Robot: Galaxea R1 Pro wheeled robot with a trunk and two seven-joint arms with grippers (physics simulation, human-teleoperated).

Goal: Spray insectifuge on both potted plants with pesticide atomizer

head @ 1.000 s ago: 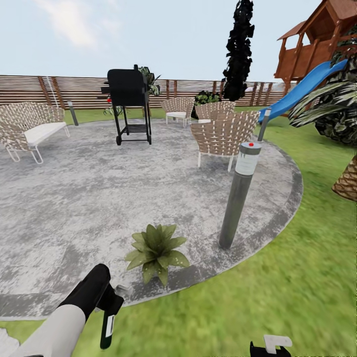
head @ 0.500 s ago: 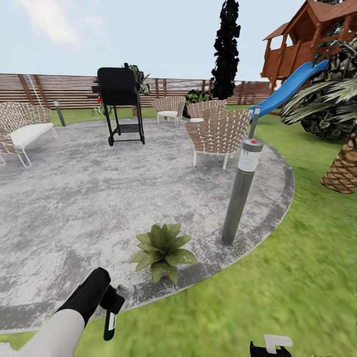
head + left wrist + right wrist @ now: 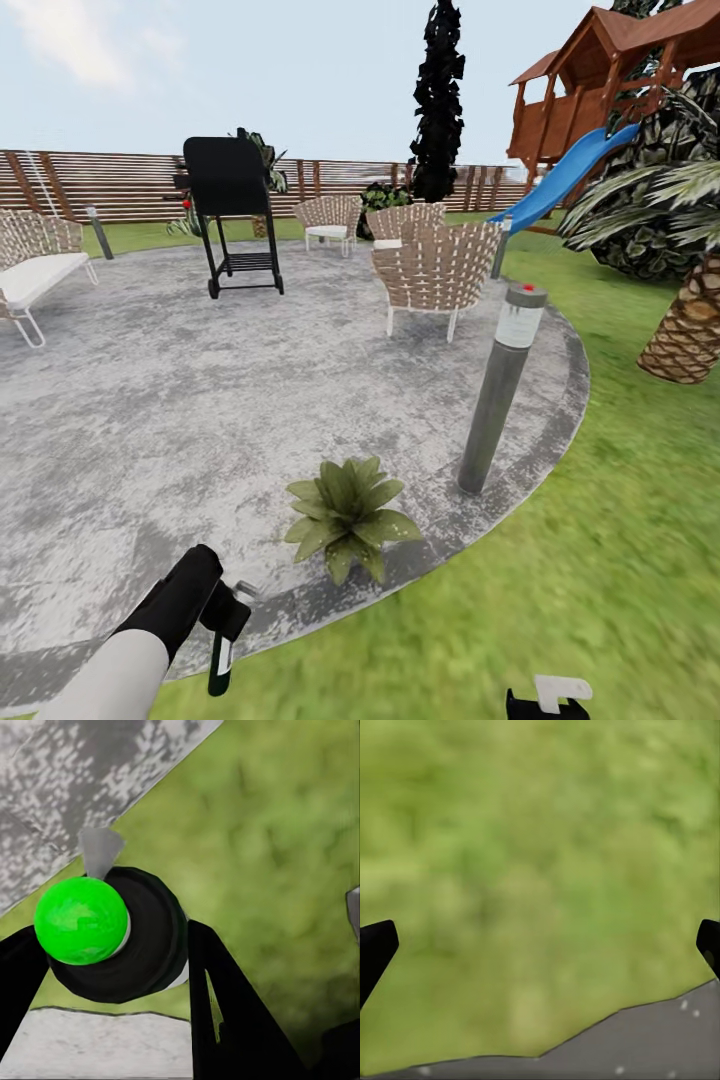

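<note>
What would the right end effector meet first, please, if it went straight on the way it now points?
Probably the lawn: the right end effector has open fingers and only blurred grass ahead, though depth is unclear.

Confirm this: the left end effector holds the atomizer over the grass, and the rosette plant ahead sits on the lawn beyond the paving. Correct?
Not quite. In the head view the rosette plant sits on the grey paving, near its edge, not on the lawn. The left end effector does hold the atomizer over grass.
</note>
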